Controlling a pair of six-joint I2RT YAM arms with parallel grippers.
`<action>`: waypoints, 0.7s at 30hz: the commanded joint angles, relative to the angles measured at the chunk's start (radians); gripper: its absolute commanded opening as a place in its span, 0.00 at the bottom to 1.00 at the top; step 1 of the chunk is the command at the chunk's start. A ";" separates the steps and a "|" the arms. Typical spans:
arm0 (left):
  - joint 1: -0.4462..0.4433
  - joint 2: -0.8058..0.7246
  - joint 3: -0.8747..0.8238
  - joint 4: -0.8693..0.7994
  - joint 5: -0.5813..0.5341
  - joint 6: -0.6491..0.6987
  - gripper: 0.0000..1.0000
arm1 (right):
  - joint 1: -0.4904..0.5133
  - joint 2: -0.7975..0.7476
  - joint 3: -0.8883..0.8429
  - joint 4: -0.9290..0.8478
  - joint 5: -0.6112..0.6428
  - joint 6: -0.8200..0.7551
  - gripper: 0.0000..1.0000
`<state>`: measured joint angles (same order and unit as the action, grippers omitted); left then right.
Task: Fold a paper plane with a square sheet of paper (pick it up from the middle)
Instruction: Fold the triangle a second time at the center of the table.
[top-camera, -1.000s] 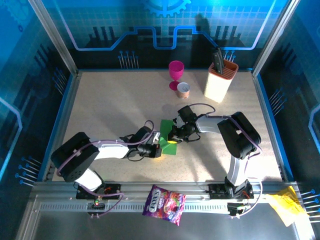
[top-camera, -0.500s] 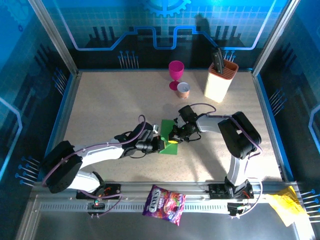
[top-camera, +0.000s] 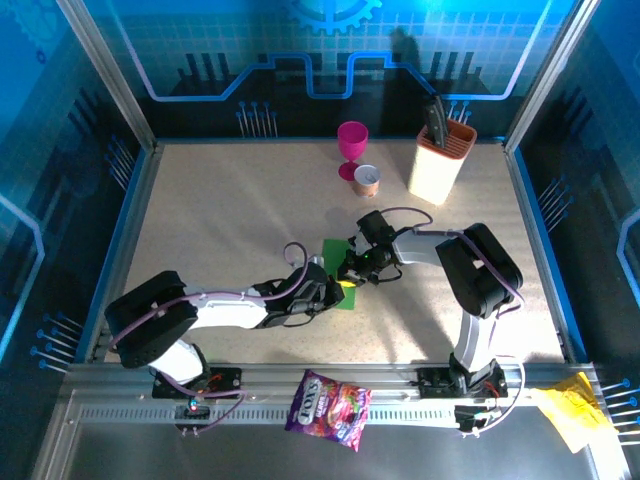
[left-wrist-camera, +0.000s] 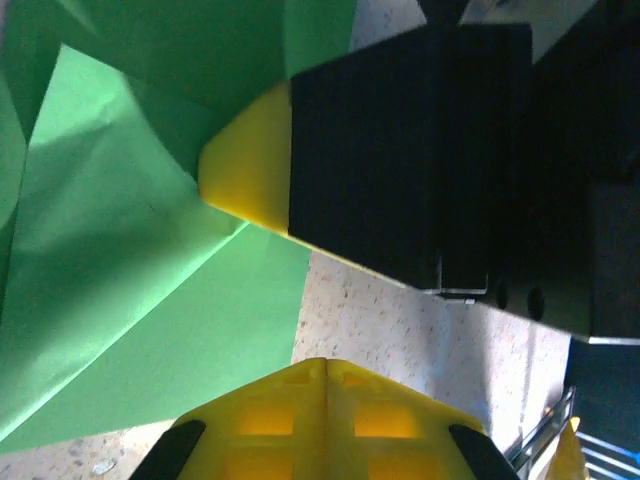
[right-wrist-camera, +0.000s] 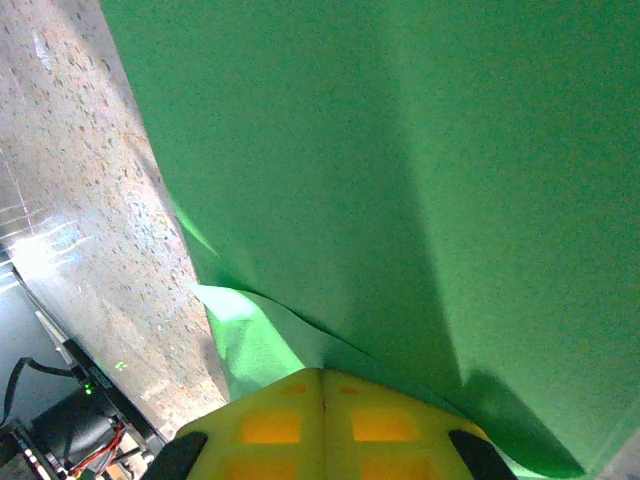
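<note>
The square sheet of paper (top-camera: 338, 262) is bright green and lies on the table mid-field, creased, with folded flaps (left-wrist-camera: 130, 250); it does not have the shape of a paper plane. My right gripper (top-camera: 349, 274) is shut, its yellow tip (right-wrist-camera: 322, 378) pressed down on the sheet (right-wrist-camera: 400, 160). My left gripper (top-camera: 326, 291) is shut too, at the sheet's near edge; its tip (left-wrist-camera: 326, 366) hovers over bare table beside the green edge. In the left wrist view the right gripper's yellow fingertip (left-wrist-camera: 245, 175) rests on the paper just ahead.
A pink goblet (top-camera: 351, 140), a small copper cup (top-camera: 367, 180) and a cream knife block (top-camera: 440, 160) stand at the back. A purple snack bag (top-camera: 328, 398) and crumpled yellow paper (top-camera: 565, 408) lie on the front rail. Blue walls enclose the table (top-camera: 220, 220).
My left gripper has slid right along the paper's near edge, toward the right gripper, and its arm has changed its bend. The right arm has stayed put.
</note>
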<state>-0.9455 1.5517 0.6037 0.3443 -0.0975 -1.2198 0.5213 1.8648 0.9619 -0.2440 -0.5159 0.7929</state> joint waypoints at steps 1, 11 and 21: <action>0.001 0.022 -0.026 0.047 -0.073 -0.035 0.00 | -0.019 0.060 -0.049 -0.166 0.112 -0.001 0.00; 0.029 0.078 -0.059 0.056 -0.082 -0.025 0.00 | -0.027 0.059 -0.028 -0.189 0.116 -0.014 0.00; 0.038 0.103 -0.145 0.092 -0.076 -0.038 0.00 | -0.042 0.055 -0.032 -0.204 0.125 -0.024 0.00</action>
<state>-0.9134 1.6505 0.5137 0.4824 -0.1535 -1.2522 0.5030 1.8648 0.9707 -0.2913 -0.5251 0.7807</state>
